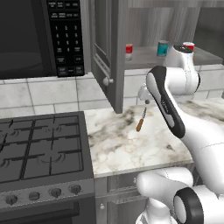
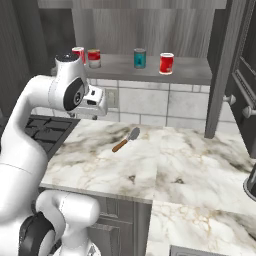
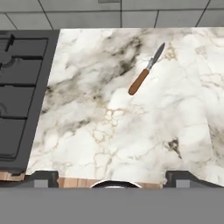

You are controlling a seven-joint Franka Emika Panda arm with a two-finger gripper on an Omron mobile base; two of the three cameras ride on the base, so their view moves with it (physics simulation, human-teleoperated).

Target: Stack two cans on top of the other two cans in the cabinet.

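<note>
Marble counter (image 3: 131, 131) with knife (image 3: 144, 75), cans on open cabinet (image 2: 210, 75) shelf, fingers (image 3: 112, 178) spread apart

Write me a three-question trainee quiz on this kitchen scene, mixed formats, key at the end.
1. True or false: one can already sits on top of another on the cabinet shelf.
2. How many cans stand on that shelf in the right base view?
3. What lies on the marble counter? A) knife with a brown handle B) spoon C) can

Key: 1 false, all stand singly. 2 four: three red cans and a teal can. 3 A.
</note>
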